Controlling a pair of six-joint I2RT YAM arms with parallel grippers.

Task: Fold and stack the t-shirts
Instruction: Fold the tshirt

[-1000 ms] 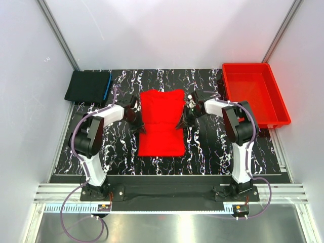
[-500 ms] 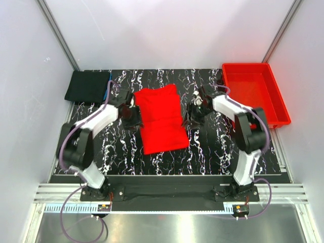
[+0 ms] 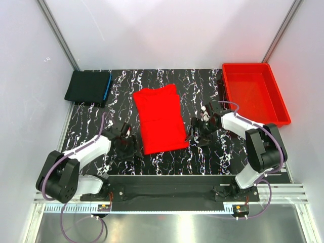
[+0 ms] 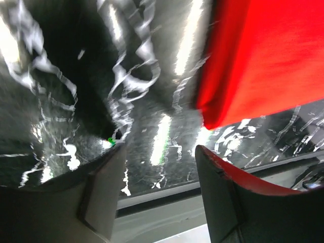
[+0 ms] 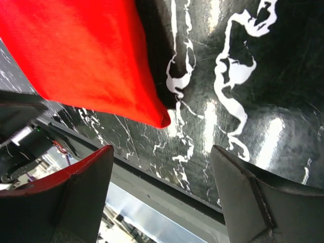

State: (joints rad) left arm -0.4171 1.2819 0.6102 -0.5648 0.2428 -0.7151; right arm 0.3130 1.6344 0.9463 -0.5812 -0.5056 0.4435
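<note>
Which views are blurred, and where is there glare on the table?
Left wrist view: the table is smeared, with bright glare streaks, and the edge of the red t-shirt is soft. Right wrist view: sharper, glare patches. Top view: sharp, evenly lit.

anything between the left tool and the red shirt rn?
No, just bare marbled table between the left tool and the red t-shirt's near corner; they are apart. Clearest in the left wrist view, and the top view agrees.

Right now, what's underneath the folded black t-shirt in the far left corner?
Only a blue edge shows along the right side of the black t-shirt. Whatever else lies between it and the table is covered.
</note>
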